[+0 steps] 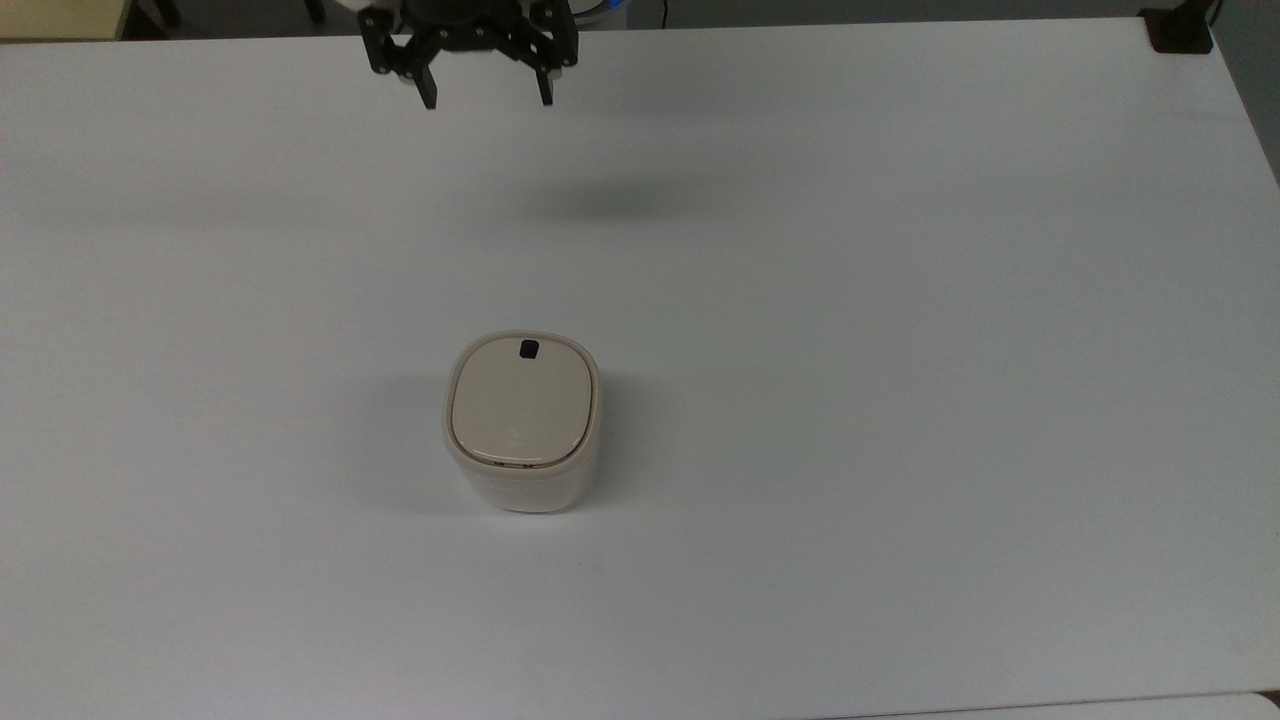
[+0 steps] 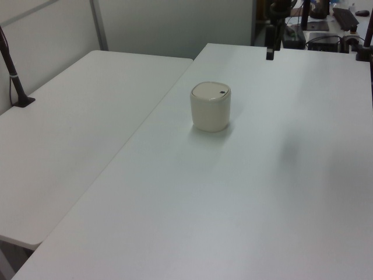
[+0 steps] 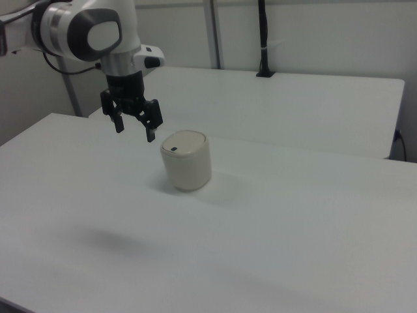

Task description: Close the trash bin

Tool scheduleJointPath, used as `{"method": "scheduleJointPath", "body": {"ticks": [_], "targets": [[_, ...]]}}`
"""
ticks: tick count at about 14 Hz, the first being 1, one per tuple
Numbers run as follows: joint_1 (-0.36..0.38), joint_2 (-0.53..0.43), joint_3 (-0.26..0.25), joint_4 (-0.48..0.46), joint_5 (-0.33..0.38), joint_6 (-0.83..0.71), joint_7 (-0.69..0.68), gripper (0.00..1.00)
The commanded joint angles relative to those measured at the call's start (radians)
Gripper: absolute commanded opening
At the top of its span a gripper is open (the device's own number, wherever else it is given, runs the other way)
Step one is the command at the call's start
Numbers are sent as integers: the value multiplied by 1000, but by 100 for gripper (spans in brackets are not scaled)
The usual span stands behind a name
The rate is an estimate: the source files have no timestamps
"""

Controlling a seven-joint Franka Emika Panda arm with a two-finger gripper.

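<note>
Jaws spread wide, holding nothing: black gripper (image 1: 486, 100) hangs in air above white table (image 1: 900, 400), fingers pointing down. Trash bin (image 1: 522, 425) stands upright on table well below jaws and well apart from them, toward top view's bottom. Beige lid (image 1: 522, 405) lies flat and shut on cream body; small black button (image 1: 529, 349) sits at lid edge nearest gripper. Right view: gripper (image 3: 134, 128) at bin's (image 3: 187, 160) left, raised above lid level, fingertips (image 3: 150, 137) clear of rim. Second white table (image 2: 76, 116) adjoins.
</note>
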Motion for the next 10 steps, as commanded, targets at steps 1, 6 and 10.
{"method": "scheduleJointPath", "body": {"ticks": [1,6,10], "targets": [[-58,-110,37,-79,-14,-30,-25,100],[-113,-127,103,-76,-36,-46,-25,100],[-179,-124,143,-66,-36,-36,-26,100]]}}
